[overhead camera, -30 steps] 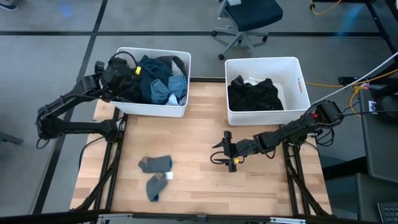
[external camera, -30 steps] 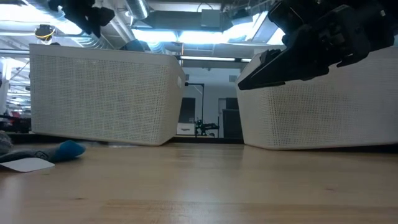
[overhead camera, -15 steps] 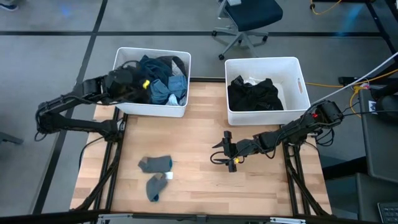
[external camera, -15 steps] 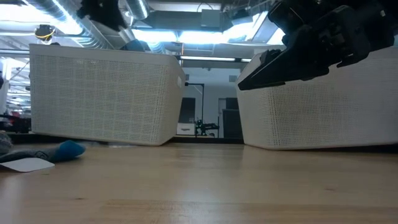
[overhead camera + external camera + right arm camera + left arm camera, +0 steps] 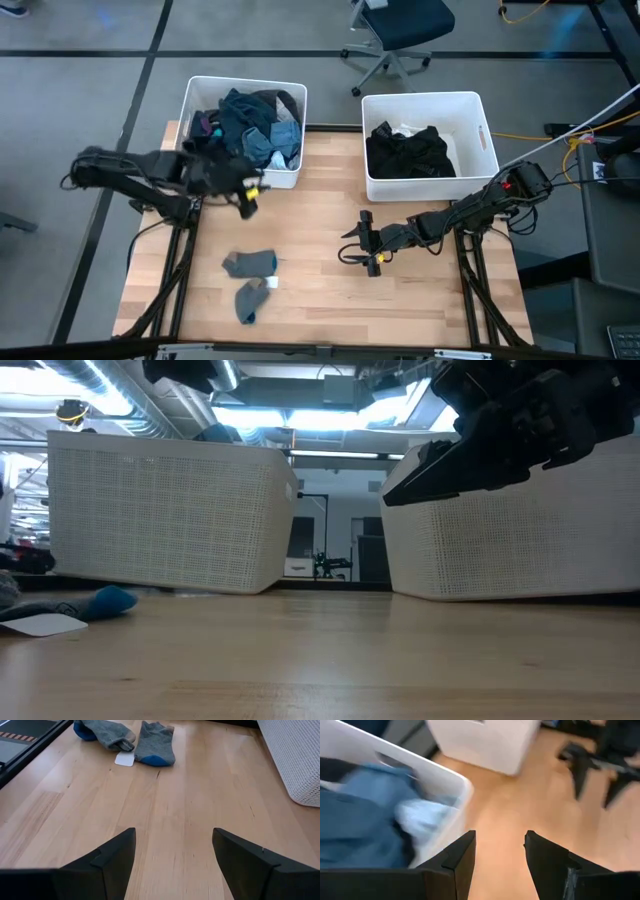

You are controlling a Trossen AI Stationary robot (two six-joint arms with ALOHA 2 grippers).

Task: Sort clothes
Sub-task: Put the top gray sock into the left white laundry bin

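Note:
Two grey socks with blue toes (image 5: 250, 263) (image 5: 247, 299) lie flat on the wooden table near its front left; in the right wrist view they show as socks (image 5: 130, 735) with a white tag. More clothes, teal and pale blue (image 5: 255, 125), fill the left white bin (image 5: 195, 90); black clothes (image 5: 408, 150) lie in the right bin (image 5: 480, 110). My left gripper (image 5: 248, 196) (image 5: 500, 845) hovers open over the table just in front of the left bin's near wall, nothing between its fingers. My right gripper (image 5: 347, 247) (image 5: 175, 837) stands open low over the table's middle, pointing toward the socks.
The two bins stand side by side along the table's far edge, seen as mesh-walled boxes (image 5: 170, 510) (image 5: 520, 540) in the low view. Bare wood lies between the socks and my right gripper. An office chair (image 5: 400, 30) stands on the floor beyond the table.
My left gripper has swung from above the left bin's left side across the bin toward the table's near edge and a little right, turning as it went. It now hangs in front of the bin's near wall. My right arm has kept still.

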